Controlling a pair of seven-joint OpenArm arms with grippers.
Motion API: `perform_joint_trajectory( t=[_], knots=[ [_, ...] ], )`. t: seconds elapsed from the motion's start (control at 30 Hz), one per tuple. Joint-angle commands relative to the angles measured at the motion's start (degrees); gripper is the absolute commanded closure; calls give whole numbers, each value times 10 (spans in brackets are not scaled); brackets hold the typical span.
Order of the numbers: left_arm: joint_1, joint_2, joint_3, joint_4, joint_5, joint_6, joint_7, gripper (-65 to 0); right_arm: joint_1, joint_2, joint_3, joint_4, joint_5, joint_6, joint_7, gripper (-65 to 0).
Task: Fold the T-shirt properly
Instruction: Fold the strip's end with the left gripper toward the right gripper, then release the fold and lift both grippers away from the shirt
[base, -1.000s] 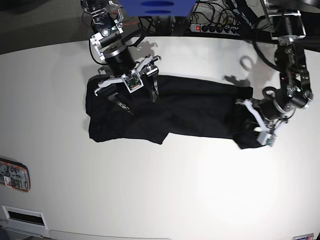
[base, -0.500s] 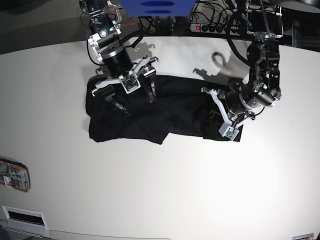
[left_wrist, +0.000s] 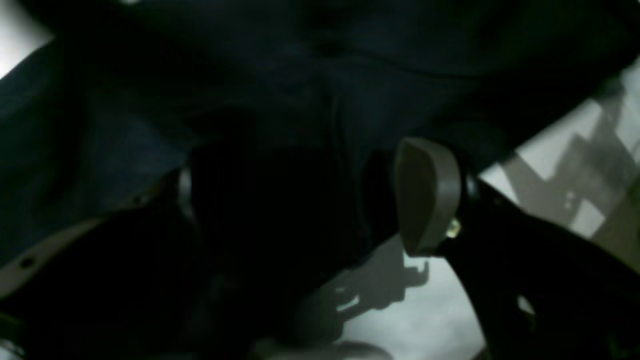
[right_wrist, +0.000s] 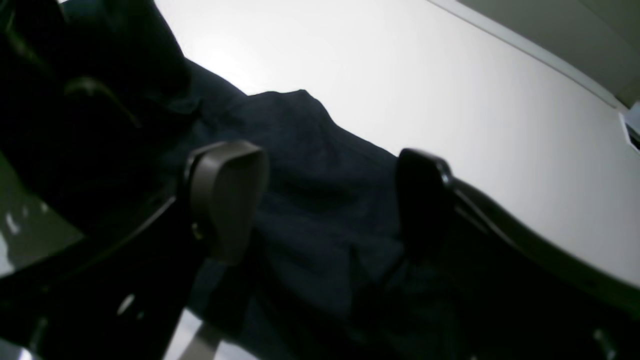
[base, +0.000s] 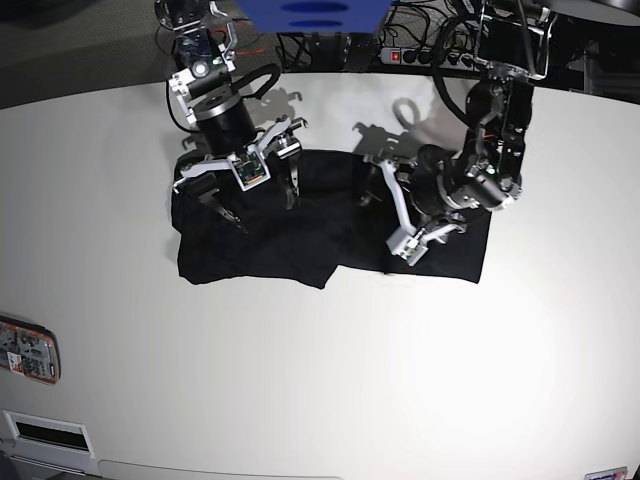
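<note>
The black T-shirt (base: 300, 235) lies in a wide band across the white table (base: 330, 380); its right end is a squared edge (base: 478, 262). My right gripper (base: 260, 205) hovers open over the shirt's left part, fingers spread; in the right wrist view (right_wrist: 320, 200) dark fabric (right_wrist: 310, 165) lies below the gap. My left gripper (base: 395, 208) is over the shirt's middle-right. In the left wrist view (left_wrist: 300, 200) one pad (left_wrist: 425, 195) shows, the other finger is sunk in dark fabric (left_wrist: 280, 90), and the jaws stand wide apart with cloth between them.
A small red-and-white device (base: 28, 350) lies at the table's left edge. A white box (base: 45, 435) sits at the bottom left. A power strip (base: 430, 57) and cables run along the back, beside a blue panel (base: 315, 12).
My left gripper has swept leftward from the shirt's right end to its middle, taking fabric over with it, so the shirt's right end is shorter and squared. The right gripper shifted slightly left.
</note>
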Motion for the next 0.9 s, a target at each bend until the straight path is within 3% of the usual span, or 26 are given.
perform_joint_trajectory(
  t=[0.0,0.27,0.37,0.47,0.63,0.77,0.87],
  knots=[
    [-19,-3,11,10,-7,-1,-12,-456,0,0,8,11,7,-3,9,-422],
    [-35,-3,29,36,-9,-1,-12,-456,5,0,97,11,32,-3,-10,-422],
    [-25,-14,25,84,-8,-1,-12,-456,17,-1,191,10,152,-3,-22,-422],
    [-9,-27,-8,140,-6,-1,-24,-456,47,-1,287,9,276,-3,-92,-422],
    [42,-41,-76,181,52,-1,-166,-456,107,-2,409,8,397,-3,-237,-422],
    [91,-40,-107,181,144,-1,-332,-456,138,-1,421,0,500,0,-352,-422],
    [123,-40,-119,181,212,-1,-431,-456,173,1,422,-10,594,0,-408,-422]
  ],
)
